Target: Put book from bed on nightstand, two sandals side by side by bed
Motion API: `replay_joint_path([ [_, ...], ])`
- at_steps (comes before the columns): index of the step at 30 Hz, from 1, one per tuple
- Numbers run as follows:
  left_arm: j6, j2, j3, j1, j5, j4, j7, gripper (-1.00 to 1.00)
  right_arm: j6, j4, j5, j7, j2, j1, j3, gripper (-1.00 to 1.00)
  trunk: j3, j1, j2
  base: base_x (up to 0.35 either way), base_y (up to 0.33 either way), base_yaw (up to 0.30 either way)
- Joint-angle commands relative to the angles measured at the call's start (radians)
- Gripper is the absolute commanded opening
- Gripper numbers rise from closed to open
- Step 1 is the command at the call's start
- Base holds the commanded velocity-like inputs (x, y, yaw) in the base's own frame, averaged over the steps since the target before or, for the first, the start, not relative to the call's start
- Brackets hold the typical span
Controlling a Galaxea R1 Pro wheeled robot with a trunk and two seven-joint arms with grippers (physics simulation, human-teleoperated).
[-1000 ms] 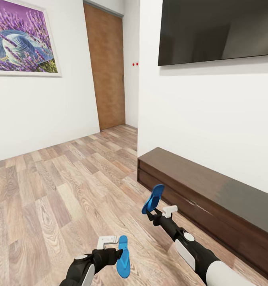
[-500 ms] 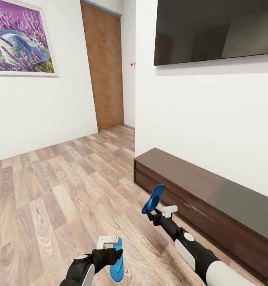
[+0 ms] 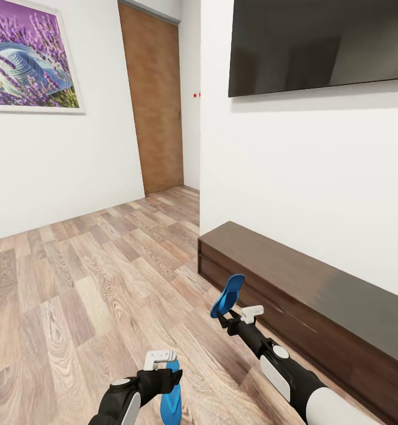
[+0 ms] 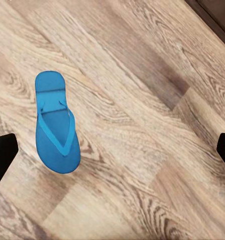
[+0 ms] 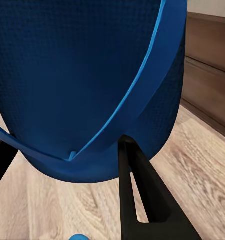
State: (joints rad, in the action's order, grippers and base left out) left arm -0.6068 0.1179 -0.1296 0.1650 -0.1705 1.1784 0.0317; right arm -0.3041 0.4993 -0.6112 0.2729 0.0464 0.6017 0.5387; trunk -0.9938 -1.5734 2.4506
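Head view, bedroom corner. My left end effector (image 3: 161,361) sits low at the near edge of the scene. Its two dark fingertips (image 4: 2,152) are spread wide in the left wrist view, and nothing is between them.

The loose sandal (image 3: 170,396) is bright blue and appears just beside and below that end effector. In the left wrist view the same sandal (image 4: 56,122) is seen strap side up against the wood-plank floor (image 3: 75,277), nearer one fingertip but apart from both. Whether it rests flat on the planks I cannot tell.

My right end effector (image 3: 225,319) is pressed onto the held sandal (image 3: 228,294), which stands tilted upward from the grip, above the floor, just in front of the long low dark cabinet (image 3: 316,295). In the right wrist view the held sandal (image 5: 87,75) is very close, its blue strap running across the textured sole, and one black finger (image 5: 135,200) lies against its lower edge.

Surroundings: a large dark wall-mounted screen (image 3: 319,44) hangs above the cabinet. A tan wooden door (image 3: 154,100) stands in the far corner. A framed picture (image 3: 28,59) of a hat among purple flowers hangs on the white wall to the left.
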Motion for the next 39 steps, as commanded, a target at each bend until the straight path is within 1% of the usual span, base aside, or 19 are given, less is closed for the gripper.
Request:
replay_joint_path([
  [1,-0.005,0.000,0.001,0.000,-0.004,0.001,0.001,1.00,-0.004,-0.001,-0.012,0.002,0.001,0.001,0.007,-1.00,-0.001,0.000,0.000,0.001,0.000,0.000],
  [3,-0.005,0.001,0.001,0.000,-0.004,0.001,0.001,1.00,-0.004,-0.001,-0.012,0.002,0.001,0.001,0.007,-1.00,-0.001,0.000,0.000,0.001,0.000,0.000],
  [10,-0.005,0.002,0.001,0.001,-0.004,0.000,0.001,1.00,-0.004,0.000,-0.012,0.002,0.001,0.001,0.007,-1.00,-0.023,-0.027,0.049,0.000,0.000,0.000],
  [16,-0.001,0.000,0.003,0.001,-0.002,-0.024,-0.003,1.00,-0.004,0.001,-0.012,0.002,0.001,0.001,0.007,-1.00,-0.046,-0.029,0.051,0.000,0.000,0.000],
  [18,0.007,0.000,0.004,0.003,0.001,-0.029,-0.012,1.00,-0.004,0.001,-0.012,0.002,0.001,0.001,0.007,-1.00,-0.046,-0.029,0.051,0.000,0.000,0.000],
  [19,0.010,0.000,0.005,0.011,0.002,-0.030,-0.031,1.00,-0.004,0.001,-0.012,0.002,0.001,0.001,0.007,-1.00,-0.046,-0.029,0.051,0.000,0.000,0.000],
  [20,0.012,0.000,0.005,0.029,0.002,-0.032,-0.062,1.00,-0.004,0.001,-0.012,0.002,0.001,0.001,0.007,-1.00,-0.046,-0.029,0.051,0.000,0.000,0.000],
  [23,0.011,0.000,0.005,0.119,-0.002,-0.068,-0.190,1.00,-0.004,0.001,-0.012,0.002,0.001,0.001,0.007,-1.00,-0.046,-0.029,0.051,0.000,0.000,0.000],
  [25,0.010,0.000,0.005,0.181,-0.005,-0.121,-0.239,1.00,-0.004,0.001,-0.011,0.002,0.001,0.001,0.007,-1.00,-0.046,-0.029,0.051,0.000,0.000,0.000],
  [26,0.010,0.000,0.004,0.197,-0.008,-0.133,-0.248,1.00,-0.004,0.001,-0.011,0.002,0.001,0.001,0.007,-1.00,-0.046,-0.029,0.051,0.000,0.000,0.000],
  [27,0.009,0.001,0.005,0.210,-0.021,-0.144,-0.255,1.00,-0.004,0.001,-0.010,0.002,0.001,0.001,0.007,-1.00,-0.046,-0.029,0.051,0.000,0.000,0.000],
  [30,0.009,0.002,0.004,0.221,-0.058,-0.153,-0.263,1.00,-0.004,0.001,-0.010,0.002,0.001,0.001,0.007,-1.00,-0.046,-0.029,0.051,0.000,0.000,0.000],
  [32,0.008,0.003,0.004,0.223,-0.073,-0.167,-0.264,1.00,-0.004,0.001,-0.010,0.002,0.001,0.001,0.007,-1.00,-0.046,-0.029,0.051,0.000,0.000,0.000],
  [34,0.008,0.005,0.003,0.224,-0.077,-0.200,-0.264,1.00,-0.004,0.001,-0.010,0.002,0.001,0.001,0.007,-1.00,-0.046,-0.029,0.051,0.000,0.000,0.000],
  [39,0.006,0.037,0.001,0.225,-0.079,-0.277,-0.264,1.00,-0.004,0.001,-0.011,0.002,0.001,0.001,0.007,-1.00,-0.046,-0.029,0.051,0.000,0.000,0.000],
])
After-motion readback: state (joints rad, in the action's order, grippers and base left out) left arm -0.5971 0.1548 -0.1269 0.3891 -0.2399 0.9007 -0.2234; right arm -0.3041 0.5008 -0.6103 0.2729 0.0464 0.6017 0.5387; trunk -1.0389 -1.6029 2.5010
